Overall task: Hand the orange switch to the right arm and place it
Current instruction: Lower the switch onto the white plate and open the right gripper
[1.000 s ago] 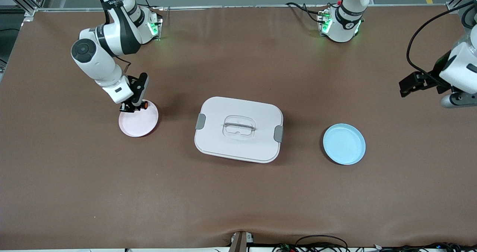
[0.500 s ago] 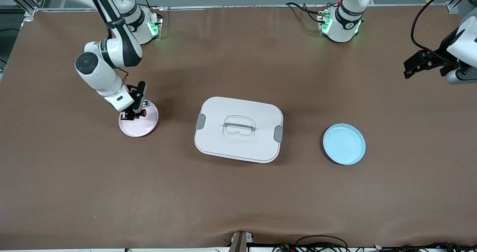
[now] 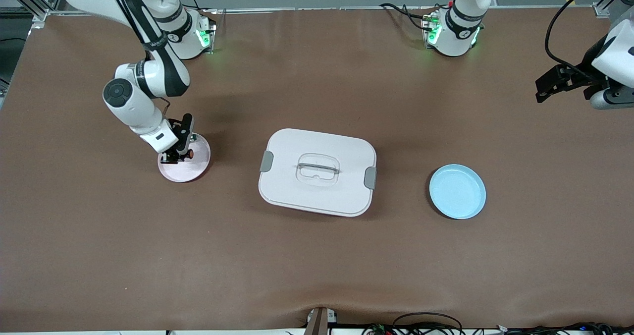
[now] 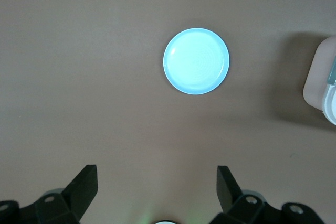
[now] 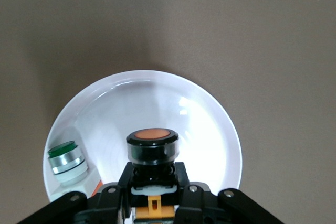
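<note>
The orange switch (image 5: 152,141), black with a round orange cap, sits between my right gripper's (image 5: 152,178) shut fingers. In the front view the right gripper (image 3: 180,153) holds the switch (image 3: 187,152) low over the pink plate (image 3: 190,170). I cannot tell whether it touches the plate. A white-and-green piece (image 5: 66,160) lies in the same plate (image 5: 210,124), beside the gripper. My left gripper (image 3: 543,90) is open and empty, raised at the left arm's end of the table. It also shows in the left wrist view (image 4: 157,182).
A white lidded box (image 3: 317,171) with grey latches stands mid-table. A light blue plate (image 3: 457,191) lies between it and the left arm's end, and shows in the left wrist view (image 4: 196,61). The box's corner shows there too (image 4: 321,80).
My right gripper has come down with the orange switch over the pink plate. My left gripper has drawn back and up toward its end of the table.
</note>
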{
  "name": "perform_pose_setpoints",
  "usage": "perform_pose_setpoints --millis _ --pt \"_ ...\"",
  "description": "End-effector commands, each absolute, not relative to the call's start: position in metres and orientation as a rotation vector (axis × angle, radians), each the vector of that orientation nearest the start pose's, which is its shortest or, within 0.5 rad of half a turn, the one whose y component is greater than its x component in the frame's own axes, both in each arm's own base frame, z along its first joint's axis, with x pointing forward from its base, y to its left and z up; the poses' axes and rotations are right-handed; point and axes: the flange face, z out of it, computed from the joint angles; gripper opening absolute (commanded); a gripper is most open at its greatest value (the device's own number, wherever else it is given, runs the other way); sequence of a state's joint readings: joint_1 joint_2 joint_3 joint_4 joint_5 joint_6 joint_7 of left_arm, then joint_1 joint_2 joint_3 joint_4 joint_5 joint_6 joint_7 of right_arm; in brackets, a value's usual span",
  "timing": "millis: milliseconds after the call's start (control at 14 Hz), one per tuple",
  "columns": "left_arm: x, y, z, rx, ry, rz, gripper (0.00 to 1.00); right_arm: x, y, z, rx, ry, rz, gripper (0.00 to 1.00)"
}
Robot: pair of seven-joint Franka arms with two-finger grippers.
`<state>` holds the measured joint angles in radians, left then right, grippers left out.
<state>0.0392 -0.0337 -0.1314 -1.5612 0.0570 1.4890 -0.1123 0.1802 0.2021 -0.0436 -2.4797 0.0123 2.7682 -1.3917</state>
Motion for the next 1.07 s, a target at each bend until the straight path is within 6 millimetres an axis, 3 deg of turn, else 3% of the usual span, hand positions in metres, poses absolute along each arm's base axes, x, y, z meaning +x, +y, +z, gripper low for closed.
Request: perform_pose_setpoints --millis 0,286,500,1000 --pt "0.526 -0.046 0.643 -3.086 -0.003 0.064 1.00 0.482 0.066 0.206 -2.296 -2.223 -0.105 0.00" --pt "0.525 -0.048 0.641 -3.086 0.002 0.078 1.00 0.479 0.066 0.189 -2.292 -2.223 -0.096 0.00" --pt "0.523 -0.059 0.644 -3.085 0.032 0.068 1.00 0.480 0.068 0.187 -2.290 -2.232 -0.108 0.00" --pt "0.519 -0.059 0.649 -3.114 0.026 0.067 1.00 0.483 0.069 0.176 -2.294 -2.240 -0.126 0.00"
